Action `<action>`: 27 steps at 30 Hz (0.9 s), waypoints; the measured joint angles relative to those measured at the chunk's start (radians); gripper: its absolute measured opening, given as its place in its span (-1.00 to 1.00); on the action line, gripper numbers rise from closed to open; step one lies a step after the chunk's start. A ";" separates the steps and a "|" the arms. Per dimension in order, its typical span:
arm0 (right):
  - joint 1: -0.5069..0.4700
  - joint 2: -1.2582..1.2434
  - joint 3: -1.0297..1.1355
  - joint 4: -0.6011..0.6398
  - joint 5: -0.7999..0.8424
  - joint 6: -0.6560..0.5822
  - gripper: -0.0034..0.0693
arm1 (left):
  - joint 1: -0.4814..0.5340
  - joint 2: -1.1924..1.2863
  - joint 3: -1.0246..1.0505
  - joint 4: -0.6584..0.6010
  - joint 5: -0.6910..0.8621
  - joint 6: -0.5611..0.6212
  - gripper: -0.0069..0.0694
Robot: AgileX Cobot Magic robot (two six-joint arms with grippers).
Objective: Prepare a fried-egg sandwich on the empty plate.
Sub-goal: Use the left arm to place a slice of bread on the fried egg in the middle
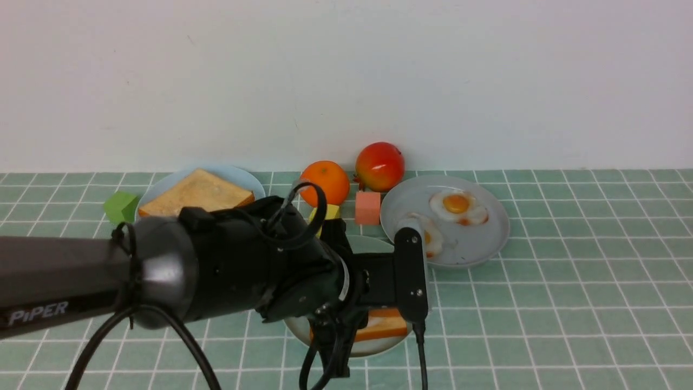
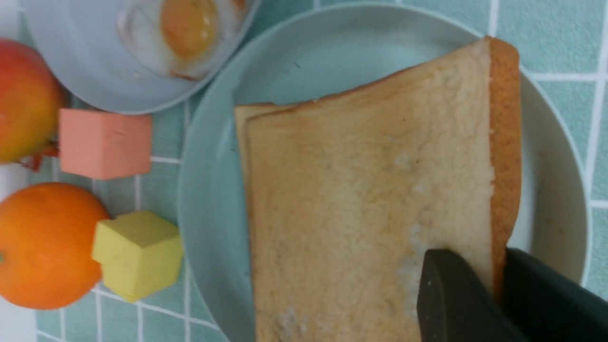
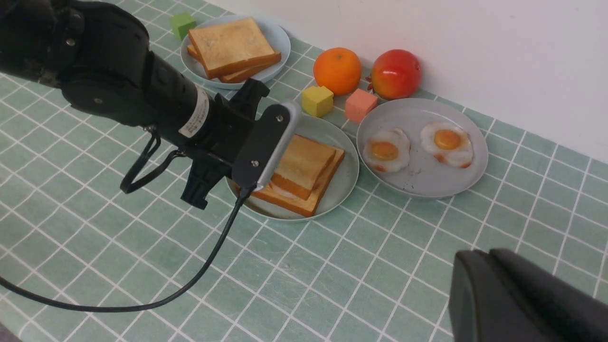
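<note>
Two toast slices (image 3: 294,202) stacked on mint plate (image 3: 344,180) in middle – upper slice (image 3: 304,164) pinched at edge by left gripper (image 2: 498,266). Two other slices (image 3: 230,42) on blue plate (image 3: 280,40), two eggs (image 3: 385,150) on grey plate (image 3: 422,178). Three cubes (image 3: 317,100), two fruits (image 3: 337,70) set nearby. Right gripper (image 3: 479,261) closed, empty – well apart.

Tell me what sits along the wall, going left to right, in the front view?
green block → blue plate → orange → red fruit → grey plate
</note>
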State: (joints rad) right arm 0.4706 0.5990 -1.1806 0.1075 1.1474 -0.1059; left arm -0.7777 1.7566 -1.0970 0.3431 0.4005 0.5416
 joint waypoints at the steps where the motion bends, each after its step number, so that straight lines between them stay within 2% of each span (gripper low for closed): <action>1: 0.000 0.000 0.000 0.000 0.000 0.000 -0.79 | 0.000 0.000 0.000 0.000 0.006 0.000 -0.55; 8: 0.000 0.000 0.000 0.000 0.000 0.001 -0.78 | 0.000 0.000 0.000 0.000 0.000 0.000 -0.52; 18: 0.000 0.000 0.000 0.000 0.000 0.001 -0.78 | 0.000 0.000 0.000 -0.005 -0.001 0.000 0.25; 22: 0.000 0.000 0.000 0.000 0.000 0.001 -0.78 | 0.000 0.000 0.000 -0.035 -0.001 0.000 0.43; 27: 0.000 0.000 0.000 0.000 0.000 0.001 -0.78 | -0.001 -0.012 0.000 -0.076 0.019 0.000 0.49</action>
State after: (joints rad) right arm 0.4706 0.5990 -1.1806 0.1075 1.1474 -0.1050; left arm -0.7791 1.7443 -1.0970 0.2673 0.4197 0.5416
